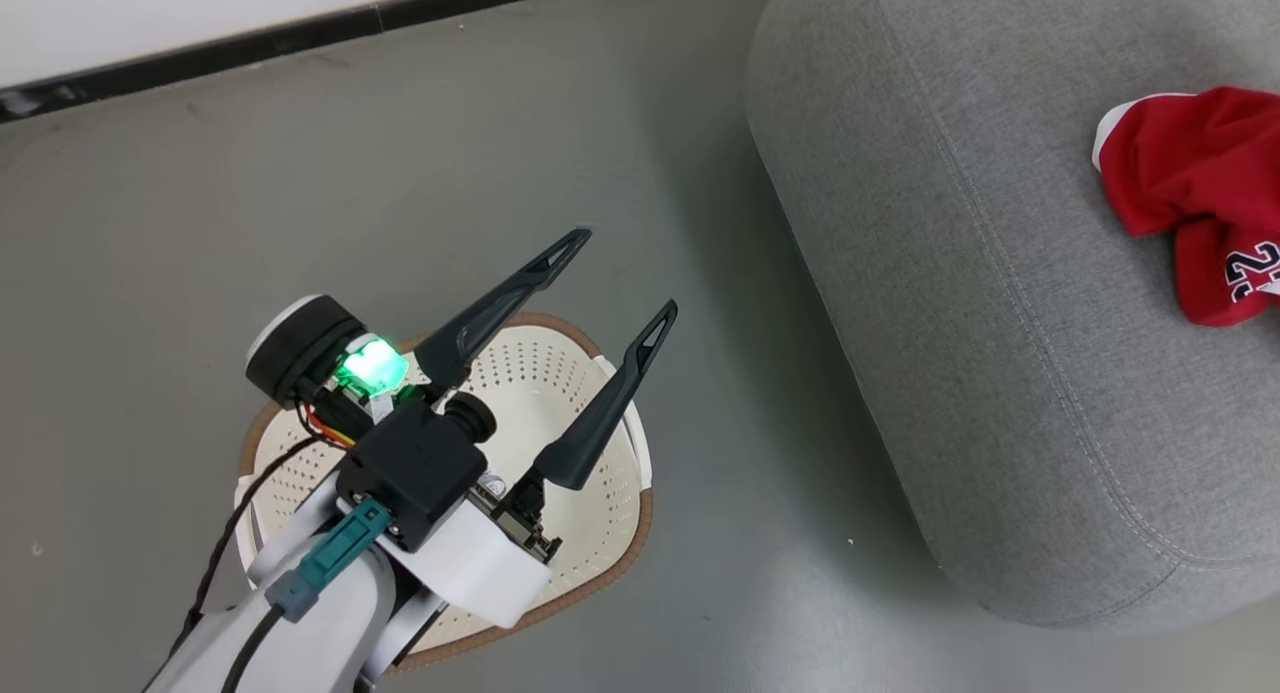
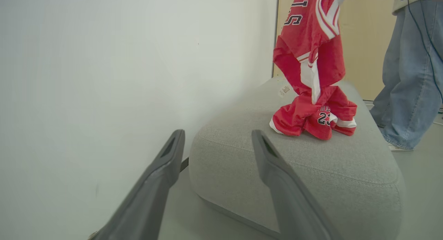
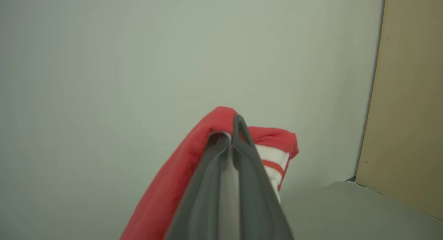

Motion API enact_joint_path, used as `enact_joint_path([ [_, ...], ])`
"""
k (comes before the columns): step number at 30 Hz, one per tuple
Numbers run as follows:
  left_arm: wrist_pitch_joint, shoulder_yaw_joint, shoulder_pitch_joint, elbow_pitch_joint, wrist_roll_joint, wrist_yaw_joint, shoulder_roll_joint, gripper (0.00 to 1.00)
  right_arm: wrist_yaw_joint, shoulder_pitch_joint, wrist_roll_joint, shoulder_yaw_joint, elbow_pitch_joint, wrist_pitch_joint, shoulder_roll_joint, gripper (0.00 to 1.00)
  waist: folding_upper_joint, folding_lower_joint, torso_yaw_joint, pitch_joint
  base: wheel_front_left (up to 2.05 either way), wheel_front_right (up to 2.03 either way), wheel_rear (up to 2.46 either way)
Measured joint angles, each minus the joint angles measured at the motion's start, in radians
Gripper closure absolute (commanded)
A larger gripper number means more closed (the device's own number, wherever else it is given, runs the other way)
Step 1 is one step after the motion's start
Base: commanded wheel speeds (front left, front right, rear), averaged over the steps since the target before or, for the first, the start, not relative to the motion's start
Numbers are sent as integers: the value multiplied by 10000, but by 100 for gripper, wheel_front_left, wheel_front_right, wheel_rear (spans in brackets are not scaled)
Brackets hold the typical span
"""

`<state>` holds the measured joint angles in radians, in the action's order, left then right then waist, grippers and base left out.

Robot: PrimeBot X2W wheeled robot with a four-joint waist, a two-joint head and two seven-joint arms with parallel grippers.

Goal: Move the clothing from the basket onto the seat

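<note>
My left gripper (image 1: 626,271): fingers wide, empty, pointing 1 o'clock above cream perforated plastic basket (image 1: 600,493) | my right gripper (image 3: 232,129): clamped on red white-striped clothing (image 2: 313,56), long axis 12-to-6, bottom heaped on light-grey fabric seat (image 2: 311,170)

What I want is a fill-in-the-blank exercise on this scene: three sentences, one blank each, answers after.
1. The left gripper hangs above the basket with its fingers ____.
2. The right gripper is shut on ____ clothing.
3. The clothing's lower end rests on the seat and shows the number ____.
Answers: open; red; 23.
</note>
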<state>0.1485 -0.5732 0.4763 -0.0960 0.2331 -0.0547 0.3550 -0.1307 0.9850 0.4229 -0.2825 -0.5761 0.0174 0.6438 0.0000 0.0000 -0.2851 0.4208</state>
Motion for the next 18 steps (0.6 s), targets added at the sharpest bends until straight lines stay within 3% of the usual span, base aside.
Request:
enact_joint_path([
  [18, -163, -63, 415, -261, -173, -44, 79, 0, -2, -2201, -224, 589, -1687, 982, -786, 100, 0, 0, -188, 736, 0, 0, 0],
])
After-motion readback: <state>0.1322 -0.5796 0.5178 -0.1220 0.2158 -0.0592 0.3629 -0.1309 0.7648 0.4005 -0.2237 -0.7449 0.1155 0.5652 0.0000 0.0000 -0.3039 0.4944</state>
